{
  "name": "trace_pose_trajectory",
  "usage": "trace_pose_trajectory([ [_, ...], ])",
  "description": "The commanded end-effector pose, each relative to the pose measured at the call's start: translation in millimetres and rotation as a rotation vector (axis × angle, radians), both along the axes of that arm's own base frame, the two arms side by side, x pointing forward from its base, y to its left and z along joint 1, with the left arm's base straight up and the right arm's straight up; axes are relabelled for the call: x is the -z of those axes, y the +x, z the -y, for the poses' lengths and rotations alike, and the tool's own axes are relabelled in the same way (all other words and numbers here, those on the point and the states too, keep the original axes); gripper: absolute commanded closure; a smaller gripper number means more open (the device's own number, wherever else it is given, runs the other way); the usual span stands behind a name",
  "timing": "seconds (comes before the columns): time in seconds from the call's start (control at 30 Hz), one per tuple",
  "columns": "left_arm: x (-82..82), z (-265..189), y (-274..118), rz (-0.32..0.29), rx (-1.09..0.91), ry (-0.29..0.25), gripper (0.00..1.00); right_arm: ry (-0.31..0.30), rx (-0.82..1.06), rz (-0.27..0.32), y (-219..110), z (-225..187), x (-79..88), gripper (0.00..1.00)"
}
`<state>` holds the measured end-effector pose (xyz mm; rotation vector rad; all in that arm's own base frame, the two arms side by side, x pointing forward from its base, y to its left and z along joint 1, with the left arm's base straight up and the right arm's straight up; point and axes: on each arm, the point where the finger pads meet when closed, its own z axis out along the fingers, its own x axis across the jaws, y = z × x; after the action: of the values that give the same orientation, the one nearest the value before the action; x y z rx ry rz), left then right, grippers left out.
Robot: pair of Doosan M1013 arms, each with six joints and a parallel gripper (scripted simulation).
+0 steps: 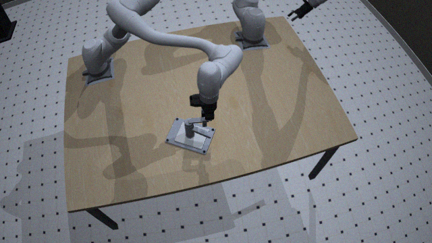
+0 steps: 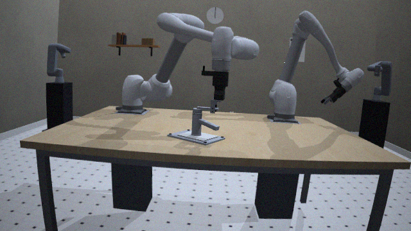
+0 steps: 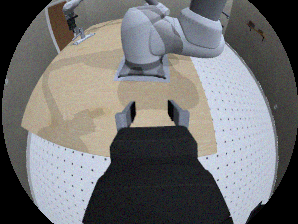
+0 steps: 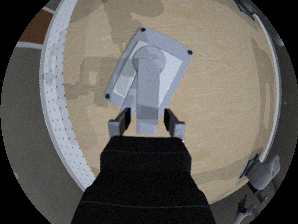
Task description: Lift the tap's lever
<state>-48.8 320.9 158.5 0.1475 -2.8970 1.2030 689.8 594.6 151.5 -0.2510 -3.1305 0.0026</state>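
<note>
Exterior view, lever (image 2: 203, 108) tip hidden behind pincer (image 2: 213, 106)

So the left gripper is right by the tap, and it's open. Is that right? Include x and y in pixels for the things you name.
Not quite: it's the right gripper (image 1: 204, 123) (image 2: 213, 110) (image 3: 76, 32) (image 4: 147, 114) that's right by the tap (image 1: 190, 130) (image 2: 196, 123) (image 3: 83, 36) (image 4: 149, 59), and it's open. The right wrist view shows it.

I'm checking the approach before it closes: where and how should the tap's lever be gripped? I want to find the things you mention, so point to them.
Probably best at the free end of the lever (image 1: 196, 120) (image 2: 204, 108) (image 4: 148, 95), from above, one finger on each long side. It is a narrow, nearly level bar reaching out from the tap's top, with the spout (image 1: 202, 129) (image 2: 209, 124) lower down.
</note>
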Motion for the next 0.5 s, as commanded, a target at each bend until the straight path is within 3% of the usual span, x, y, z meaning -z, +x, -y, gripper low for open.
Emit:
trace_pose_trajectory([
  [0.0,-0.3,-0.2,-0.1,0.0,0.0,0.001,0.0,0.002,0.0,0.001,0.2,-0.3,-1.5,0.0],
  [0.13,-0.3,-0.2,-0.1,0.0,0.0,0.001,0.0,0.002,0.0,0.001,0.2,-0.3,-1.5,0.0],
  [0.17,-0.3,-0.2,-0.1,0.0,0.0,0.001,0.0,0.002,0.0,0.001,0.2,-0.3,-1.5,1.0],
  [0.47,-0.3,-0.2,-0.1,0.0,0.0,0.001,0.0,0.002,0.0,0.001,0.2,-0.3,-1.5,1.0],
])
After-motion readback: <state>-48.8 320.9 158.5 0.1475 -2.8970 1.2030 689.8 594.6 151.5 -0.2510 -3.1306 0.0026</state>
